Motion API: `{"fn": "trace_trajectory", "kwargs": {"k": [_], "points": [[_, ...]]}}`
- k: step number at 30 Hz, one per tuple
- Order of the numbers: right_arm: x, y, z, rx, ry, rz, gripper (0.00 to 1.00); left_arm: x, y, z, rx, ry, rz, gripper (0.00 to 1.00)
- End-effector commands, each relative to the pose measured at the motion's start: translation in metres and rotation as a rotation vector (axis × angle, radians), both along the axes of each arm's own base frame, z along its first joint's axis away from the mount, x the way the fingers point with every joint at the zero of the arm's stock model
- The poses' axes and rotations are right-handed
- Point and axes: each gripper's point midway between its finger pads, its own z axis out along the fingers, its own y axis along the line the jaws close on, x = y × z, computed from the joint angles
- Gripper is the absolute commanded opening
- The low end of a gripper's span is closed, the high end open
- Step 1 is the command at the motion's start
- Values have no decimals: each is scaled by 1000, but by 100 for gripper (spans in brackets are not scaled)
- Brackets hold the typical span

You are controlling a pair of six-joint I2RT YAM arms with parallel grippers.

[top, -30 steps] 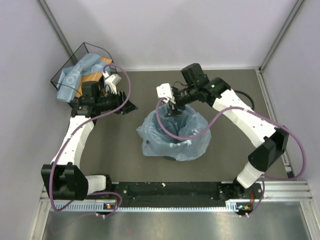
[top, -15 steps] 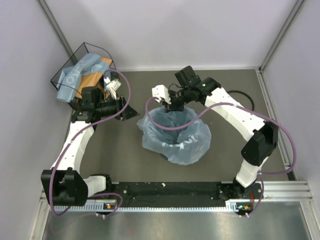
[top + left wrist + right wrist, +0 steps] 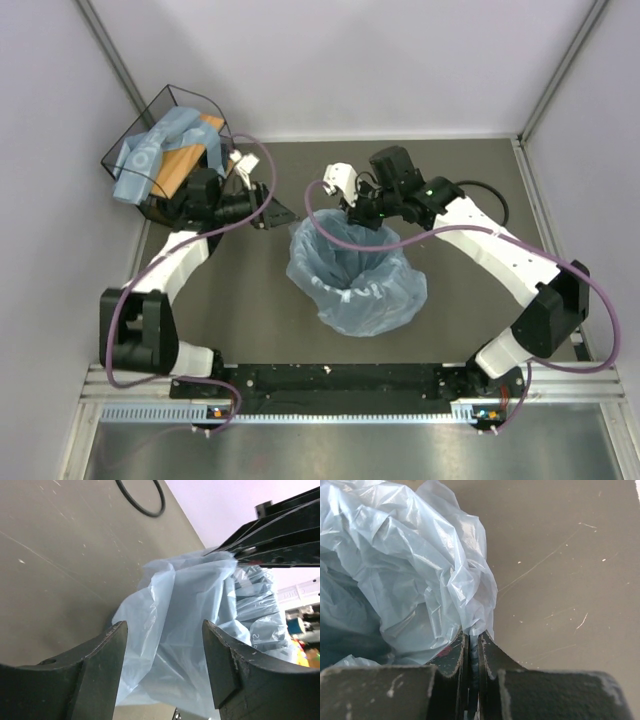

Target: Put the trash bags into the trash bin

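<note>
The trash bag lies spread over the trash bin, its film spilling down the sides so only the bin's dark mouth shows. At the bin's far rim the right gripper is pinched tight on a fold of the bag. Just left of the bin the left gripper hangs wide, holding nothing. Far left of the bin stands a basket of folded bags
</note>
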Motion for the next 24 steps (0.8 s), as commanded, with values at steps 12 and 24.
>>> {"fn": "trace_trajectory", "kwargs": {"k": [12,24], "points": [[42,-43,9,38,-101,-331,0,26,-51,-128,56,282,-95,12],[-14,-78,1,22,116,-485,45,61,2,-44,236,16,104,60]]}}
